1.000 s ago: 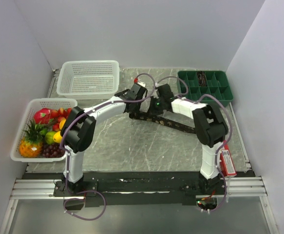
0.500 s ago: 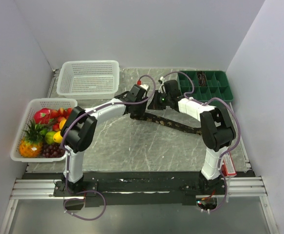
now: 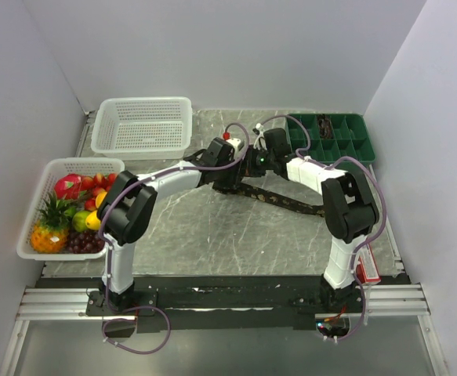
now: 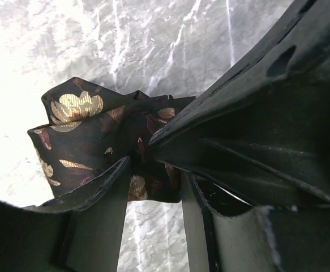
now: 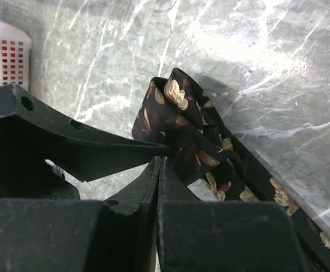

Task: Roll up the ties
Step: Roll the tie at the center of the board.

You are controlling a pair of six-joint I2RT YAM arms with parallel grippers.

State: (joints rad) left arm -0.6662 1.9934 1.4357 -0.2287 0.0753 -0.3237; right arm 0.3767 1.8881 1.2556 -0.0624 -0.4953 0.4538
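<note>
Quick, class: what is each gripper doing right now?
Left gripper: open, at the tie.
Right gripper: closed, tip above the tie; hold unclear.

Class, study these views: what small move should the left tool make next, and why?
Probably close the left tool on the bunched end of the dark gold-flowered fabric necktie: its fingers stand open around that fold, while the shut right tool hovers above it.

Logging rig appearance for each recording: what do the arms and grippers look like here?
The left arm and right arm have white links with black joints, with thin purple cables looping along them. The left gripper and right gripper are matte black.
</note>
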